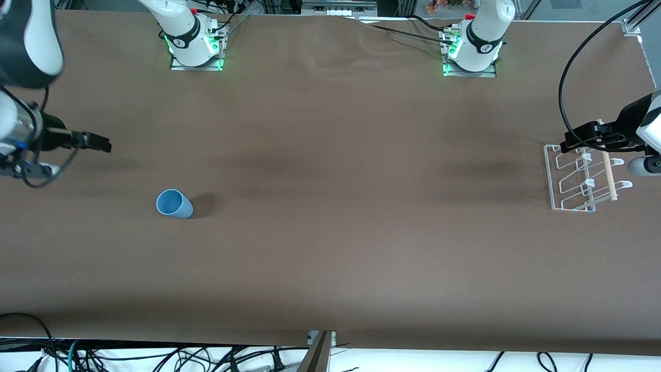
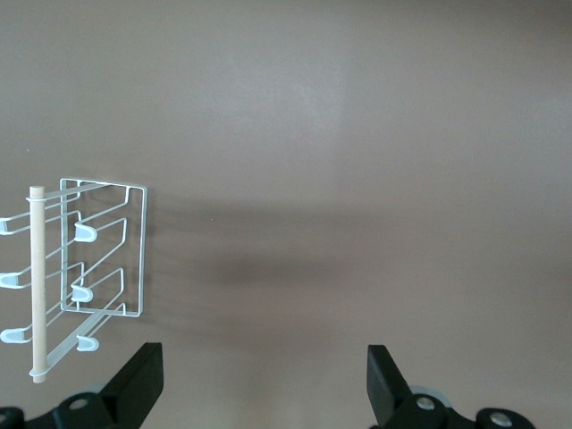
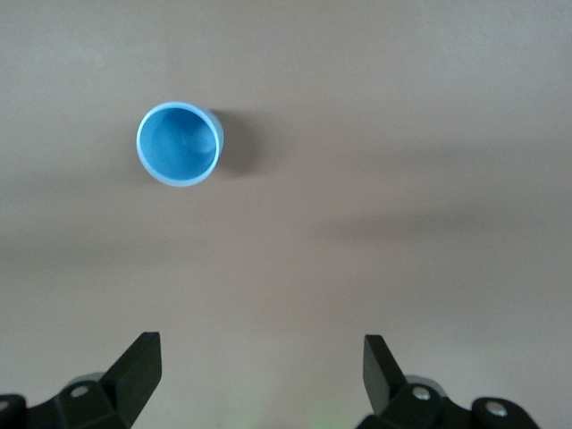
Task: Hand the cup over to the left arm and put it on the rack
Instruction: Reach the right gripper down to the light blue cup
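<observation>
You have two white Franka arms: the right arm (image 1: 181, 31) and the left arm (image 1: 483, 36), each with black joint bands and green lights glowing at its metal base plate. Black cables trail from both. Your right gripper (image 1: 95, 142) and left gripper (image 1: 581, 138) are black.

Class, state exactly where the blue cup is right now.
The cup stands upright on the brown table, toward the right arm's end, untouched. The open right tool hovers nearby; the rack is at the left arm's end.
</observation>
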{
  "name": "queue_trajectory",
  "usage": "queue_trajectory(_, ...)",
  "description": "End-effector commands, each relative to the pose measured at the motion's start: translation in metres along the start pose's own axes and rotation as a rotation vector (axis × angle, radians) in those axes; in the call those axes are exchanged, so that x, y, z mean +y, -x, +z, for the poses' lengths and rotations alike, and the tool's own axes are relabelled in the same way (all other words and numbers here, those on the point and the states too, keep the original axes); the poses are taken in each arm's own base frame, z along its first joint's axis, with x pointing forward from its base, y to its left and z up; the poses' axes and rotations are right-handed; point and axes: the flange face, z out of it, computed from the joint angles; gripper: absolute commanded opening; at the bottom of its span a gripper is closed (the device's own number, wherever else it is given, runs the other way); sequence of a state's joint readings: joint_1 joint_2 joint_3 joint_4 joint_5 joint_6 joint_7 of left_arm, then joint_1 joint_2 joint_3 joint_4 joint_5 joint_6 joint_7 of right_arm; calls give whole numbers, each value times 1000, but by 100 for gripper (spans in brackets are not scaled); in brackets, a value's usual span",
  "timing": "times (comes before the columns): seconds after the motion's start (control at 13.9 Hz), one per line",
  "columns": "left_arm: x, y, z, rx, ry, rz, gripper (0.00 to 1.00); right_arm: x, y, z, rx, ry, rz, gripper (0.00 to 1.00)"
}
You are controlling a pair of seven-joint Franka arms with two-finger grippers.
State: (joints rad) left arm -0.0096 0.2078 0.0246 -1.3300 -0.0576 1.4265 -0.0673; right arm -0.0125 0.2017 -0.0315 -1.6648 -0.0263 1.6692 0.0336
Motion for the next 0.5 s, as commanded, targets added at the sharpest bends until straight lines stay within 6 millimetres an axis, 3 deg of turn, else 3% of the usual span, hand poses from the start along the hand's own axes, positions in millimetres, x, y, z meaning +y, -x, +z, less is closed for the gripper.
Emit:
queue_trajectory(0.0,2,-4,2,-4,-16,10,100,-11,-25,34,29,-2,-6,100)
queue_trajectory(0.43,2,-3,5,-23,-19,9,100,-52,-44,123,182,-10,14,100)
